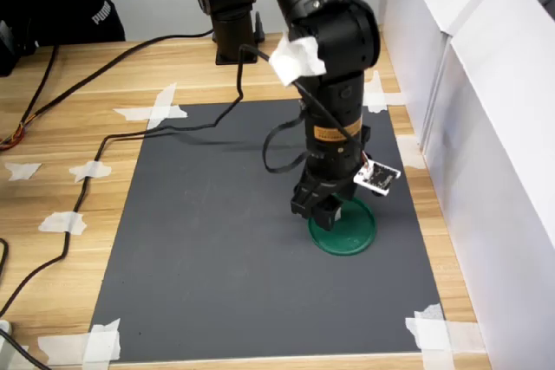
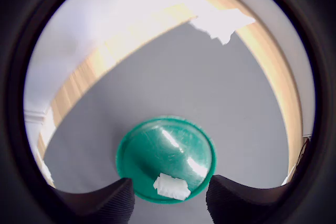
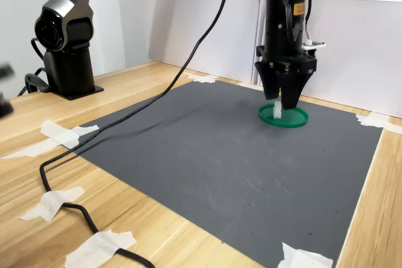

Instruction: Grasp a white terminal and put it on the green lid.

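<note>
Now our claw (image 2: 169, 200) hangs right over the green lid (image 2: 165, 157), its fingers spread apart and gripping nothing. Between the fingertips (image 2: 113, 200) the white terminal (image 2: 171, 187) lies on the lid near its rim, long axis roughly across the gap. It's a small ridged translucent block; the lid is glossy round plastic on a matte grey mat (image 1: 217, 240).

a wooden table (image 1: 173, 71) carries a taped-down grey mat (image 1: 225, 257), a black cable (image 3: 75, 208) and, apparently, the arm's base (image 3: 66, 86).
</note>
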`<state>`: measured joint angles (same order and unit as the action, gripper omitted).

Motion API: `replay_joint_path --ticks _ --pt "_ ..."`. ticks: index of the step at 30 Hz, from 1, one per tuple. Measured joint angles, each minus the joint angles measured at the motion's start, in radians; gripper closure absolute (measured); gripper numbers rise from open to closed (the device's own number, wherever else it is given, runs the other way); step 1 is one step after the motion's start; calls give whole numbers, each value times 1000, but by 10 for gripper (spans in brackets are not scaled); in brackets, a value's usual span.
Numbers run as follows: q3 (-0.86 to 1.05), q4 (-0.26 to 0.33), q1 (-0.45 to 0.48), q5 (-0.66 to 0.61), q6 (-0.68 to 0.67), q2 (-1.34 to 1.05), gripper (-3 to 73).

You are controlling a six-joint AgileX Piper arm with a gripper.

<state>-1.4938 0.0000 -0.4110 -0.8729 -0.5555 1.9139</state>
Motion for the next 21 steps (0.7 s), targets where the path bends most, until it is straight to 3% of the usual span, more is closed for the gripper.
replay_joint_path --ticks 5,8,12,17,21 --pt "12 9 0 0 71 -156 123" --pt "56 0 0 11 118 -278 176" --pt "157 -10 6 36 146 -433 328" --pt "278 80 82 46 149 -608 596" --pt "355 83 140 49 149 -755 694"
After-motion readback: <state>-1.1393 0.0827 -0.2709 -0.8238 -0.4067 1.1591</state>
